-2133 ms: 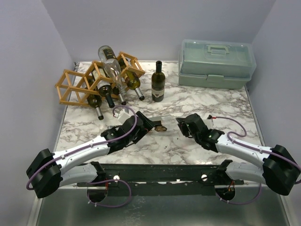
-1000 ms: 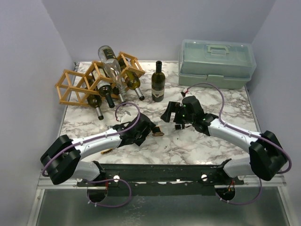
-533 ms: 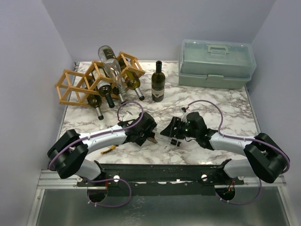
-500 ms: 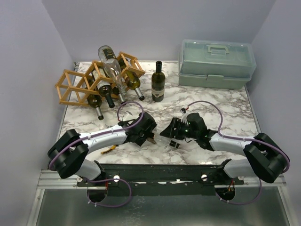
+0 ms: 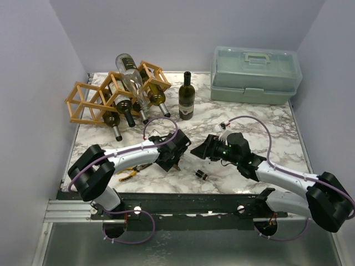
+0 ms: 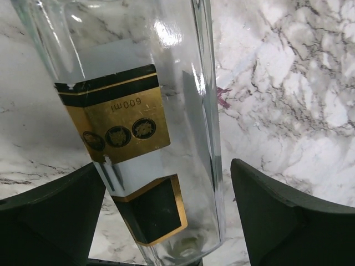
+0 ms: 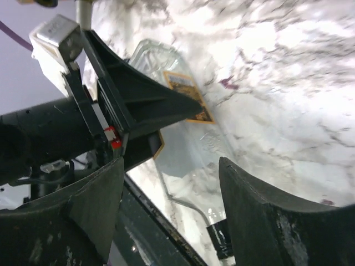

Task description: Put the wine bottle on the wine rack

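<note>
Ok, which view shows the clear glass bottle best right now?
Left wrist: the clear glass bottle fills the frame, its gold-and-black label legible, straddled by the left gripper. Right wrist shows body and neck, partly behind that gripper. The top view shows little beyond the dark cap.

Clear wine bottle [image 6: 138,119] lying flat

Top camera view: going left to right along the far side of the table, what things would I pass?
wine rack → upright dark bottle → translucent plastic toolbox
</note>
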Tool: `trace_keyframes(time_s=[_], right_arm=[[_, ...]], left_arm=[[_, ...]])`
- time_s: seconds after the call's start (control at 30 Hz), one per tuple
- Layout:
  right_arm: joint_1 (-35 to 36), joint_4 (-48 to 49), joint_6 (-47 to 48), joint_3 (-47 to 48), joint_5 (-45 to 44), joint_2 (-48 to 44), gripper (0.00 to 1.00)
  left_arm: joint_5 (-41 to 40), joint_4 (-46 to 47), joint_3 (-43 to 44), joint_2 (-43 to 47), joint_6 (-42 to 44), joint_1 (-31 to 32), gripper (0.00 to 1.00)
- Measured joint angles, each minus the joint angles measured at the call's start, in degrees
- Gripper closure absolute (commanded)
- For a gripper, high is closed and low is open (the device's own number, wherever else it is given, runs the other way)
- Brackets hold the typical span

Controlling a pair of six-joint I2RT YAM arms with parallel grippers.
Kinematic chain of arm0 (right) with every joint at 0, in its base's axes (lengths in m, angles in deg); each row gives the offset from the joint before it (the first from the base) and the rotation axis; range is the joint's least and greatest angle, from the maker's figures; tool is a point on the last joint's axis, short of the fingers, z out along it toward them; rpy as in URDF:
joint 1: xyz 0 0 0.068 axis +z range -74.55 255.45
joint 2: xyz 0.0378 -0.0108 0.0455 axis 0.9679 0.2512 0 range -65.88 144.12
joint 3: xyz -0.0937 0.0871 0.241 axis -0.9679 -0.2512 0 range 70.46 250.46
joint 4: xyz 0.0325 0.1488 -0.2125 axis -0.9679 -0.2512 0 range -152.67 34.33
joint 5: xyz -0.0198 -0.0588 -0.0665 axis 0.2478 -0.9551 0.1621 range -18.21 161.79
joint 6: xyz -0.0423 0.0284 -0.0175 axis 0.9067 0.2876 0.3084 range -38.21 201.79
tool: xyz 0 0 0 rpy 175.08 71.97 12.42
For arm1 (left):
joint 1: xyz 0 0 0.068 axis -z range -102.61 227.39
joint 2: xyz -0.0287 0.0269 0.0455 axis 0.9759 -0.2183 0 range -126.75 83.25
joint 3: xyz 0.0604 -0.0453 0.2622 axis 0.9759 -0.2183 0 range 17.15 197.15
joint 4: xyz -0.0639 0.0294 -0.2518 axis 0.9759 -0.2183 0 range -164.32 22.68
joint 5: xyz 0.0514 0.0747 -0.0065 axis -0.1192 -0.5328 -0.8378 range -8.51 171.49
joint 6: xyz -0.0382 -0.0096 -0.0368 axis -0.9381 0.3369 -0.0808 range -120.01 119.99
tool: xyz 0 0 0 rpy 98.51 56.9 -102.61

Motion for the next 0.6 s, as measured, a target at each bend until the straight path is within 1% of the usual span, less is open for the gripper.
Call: trace_keyframes(time_s=[0.07, 0.13, 0.2, 0.27, 0.4, 0.47, 0.5, 0.57, 0.6], right_arm=[[0.0, -2.7, 1.2, 0.1, -3.0, -2.6, 0.23], [0.0, -6.0, 2.3, 0.1, -6.9, -5.7, 0.22], [0.0, -8.1, 3.0, 0.1, -10.2, -8.0, 0.22], [0.0, -10.0, 3.2, 0.1, -13.5, -9.6, 0.22], [0.0, -13.3, 4.4, 0.1, -19.4, -11.4, 0.21], [0.0, -15.0, 5.1, 0.1, -22.2, -12.2, 0.21], [0.0, -16.0, 5.8, 0.1, -23.7, -12.8, 0.21], [0.0, -17.4, 7.5, 0.1, -26.7, -14.7, 0.21], [0.0, -17.6, 8.1, 0.1, -27.7, -15.6, 0.21]], left_arm=[[0.0, -0.9, 1.1, -1.9, -0.4, 0.3, 0.15], [0.0, -1.7, 1.7, -3.6, -0.6, 0.5, 0.20], [0.0, -2.3, 2.5, -5.1, -0.9, 0.8, 0.27], [-0.2, -3.3, 3.8, -6.1, -1.0, 1.0, 0.37], [-1.1, -5.5, 6.5, -8.1, -0.5, 1.8, 0.61], [-1.2, -6.1, 7.1, -8.6, -0.3, 2.2, 0.73], [-1.2, -6.3, 7.3, -8.7, 0.1, 2.5, 0.82], [-1.3, -7.0, 7.7, -8.7, 1.3, 2.8, 0.95], [-1.3, -7.7, 8.0, -8.7, 2.1, 3.1, 1.00]])
